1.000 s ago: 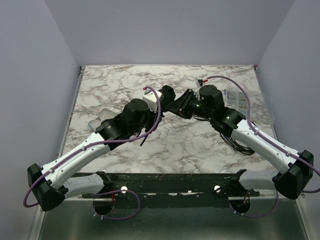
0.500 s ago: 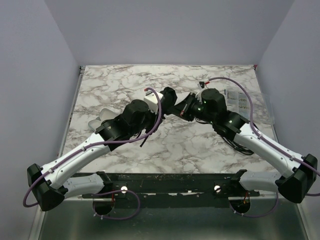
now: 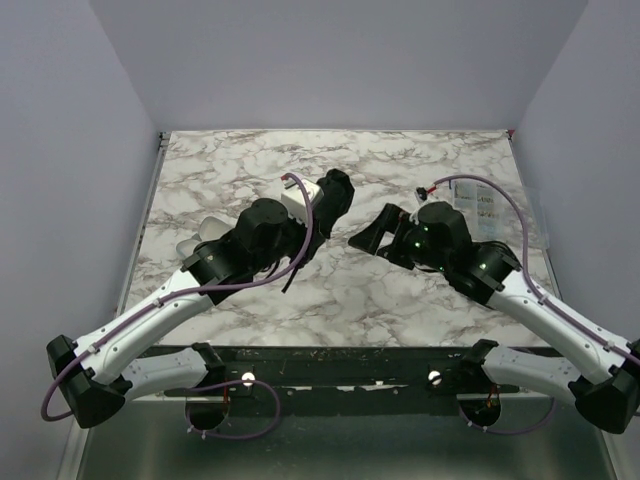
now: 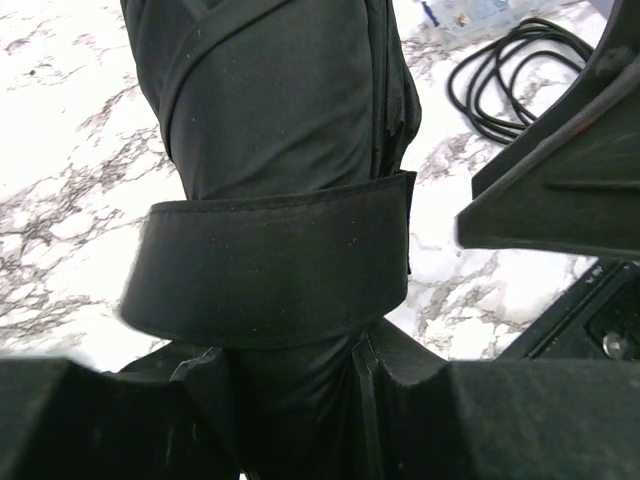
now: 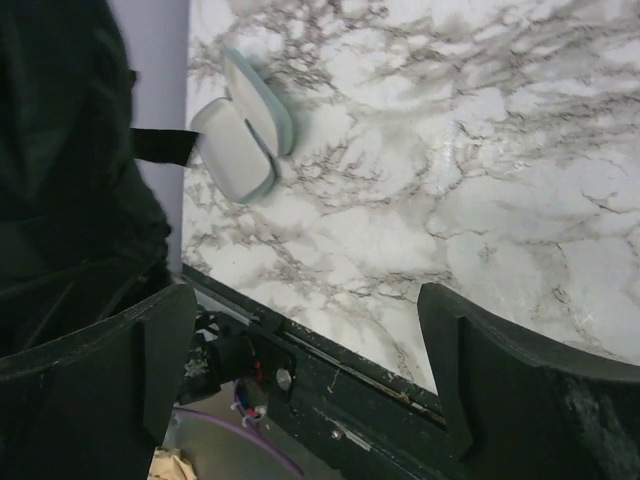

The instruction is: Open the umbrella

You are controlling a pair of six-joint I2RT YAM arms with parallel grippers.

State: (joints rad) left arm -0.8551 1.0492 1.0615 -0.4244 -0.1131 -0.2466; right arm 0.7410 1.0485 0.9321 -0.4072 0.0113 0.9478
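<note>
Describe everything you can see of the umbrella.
The umbrella is compact, black and folded shut, its matte fabric canopy rolled in pleats. A wide black fabric strap sits slack around it. The left gripper clamps one end, holding it over the marble table. The open right gripper is apart from it. Shaft and handle are hidden.

The umbrella (image 4: 290, 130) between the left fingers (image 4: 100, 420) is soft, dull black cloth, and so is its strap (image 4: 270, 255). The right fingers (image 5: 520, 390) are rough, dull black plastic; past them the marble-look table (image 5: 480, 200) is smooth, and the oval case (image 5: 235, 150) looks like smooth pale plastic.
</note>
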